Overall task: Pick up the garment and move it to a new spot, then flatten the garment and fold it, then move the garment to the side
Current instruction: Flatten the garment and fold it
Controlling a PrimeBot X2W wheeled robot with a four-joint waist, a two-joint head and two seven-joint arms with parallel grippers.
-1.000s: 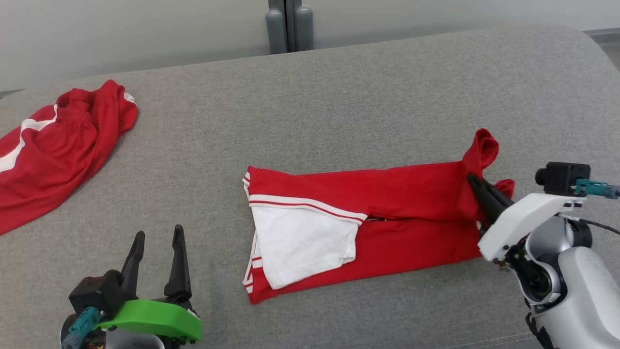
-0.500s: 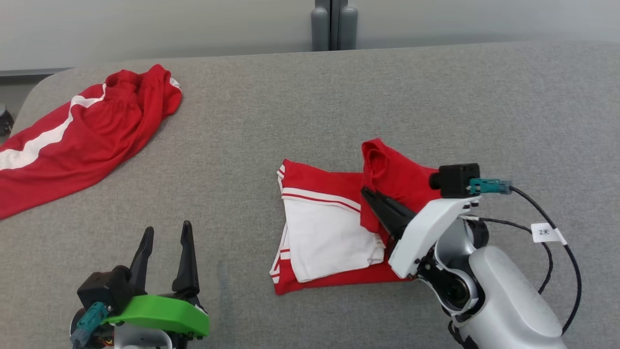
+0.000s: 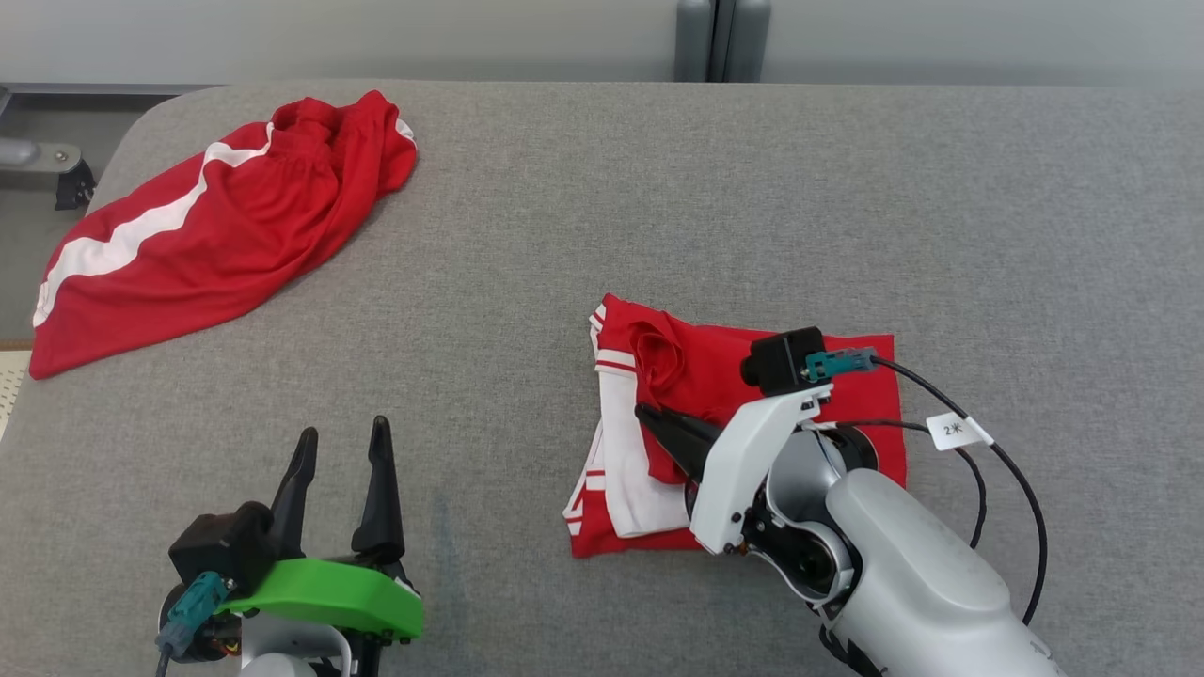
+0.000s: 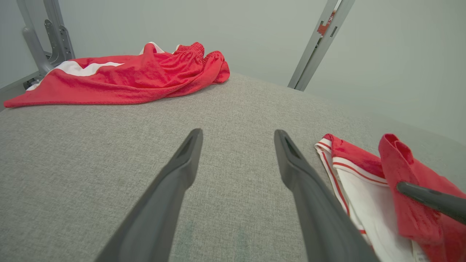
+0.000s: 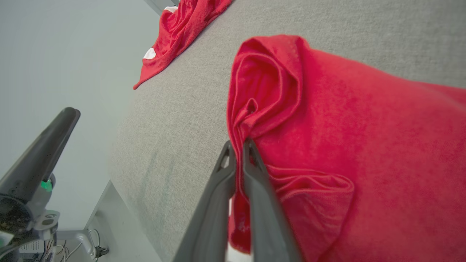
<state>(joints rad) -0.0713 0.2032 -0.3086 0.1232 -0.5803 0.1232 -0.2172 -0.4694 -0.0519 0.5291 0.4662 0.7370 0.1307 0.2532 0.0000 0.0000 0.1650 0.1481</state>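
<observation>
Working on a red garment with white trim, lying part-folded on the grey surface, right of centre in the head view and well apart from a second red garment at the far left corner. Held at one bunched red edge by the right fingers, pressed almost together on a thin ridge of cloth, with a loose loop of fabric puffed up just past the tips. Off to the left, the left fingers spread wide, holding nothing, hovering over bare surface. Looks light, thin and limp: no stiffness to keep a shape, likely to drape, crease and drag its lower layers along if pulled sideways over the felt-like cover. Probably a little slick layer on layer, so apt to slide open once released. Not fragile. Best taken at hems, corners or the striped band, through all layers at once, rather than mid-panel, for fear of lifting only the top layer. Better still with both sets of fingers at opposite corners when shifting the folded stack aside.
</observation>
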